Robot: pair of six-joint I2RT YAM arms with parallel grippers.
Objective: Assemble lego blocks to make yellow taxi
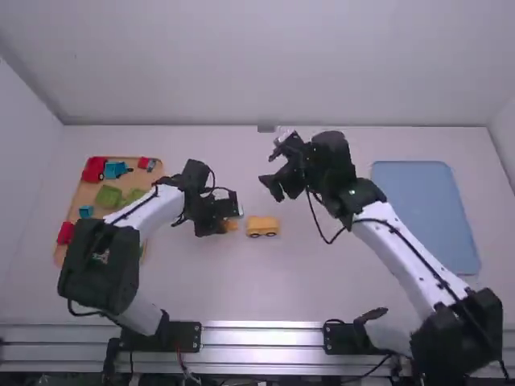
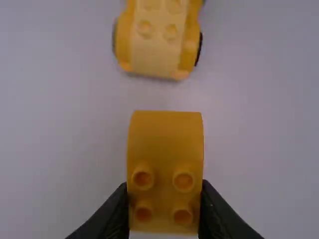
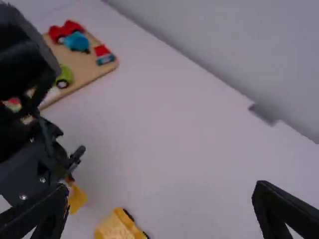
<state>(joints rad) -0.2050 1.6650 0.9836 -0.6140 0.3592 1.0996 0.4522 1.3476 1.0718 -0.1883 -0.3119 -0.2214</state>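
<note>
Yellow blk (image 2: 166, 142) sitting pinched in L jaws (image 2: 164, 193); wheeled base (image 1: 262, 226) lying end-on, near bench (image 1: 273, 293) middle; R jaws (image 3: 162, 191) hanging open.

The black left gripper (image 1: 227, 224) holds an orange-yellow plastic block (image 3: 77, 199) near a yellow wheeled block (image 3: 117, 228). The black right gripper (image 1: 269, 181) has jaws wide apart. A tan tray (image 3: 92, 73) carries red, blue, green toy vehicles (image 3: 76, 42).
</note>
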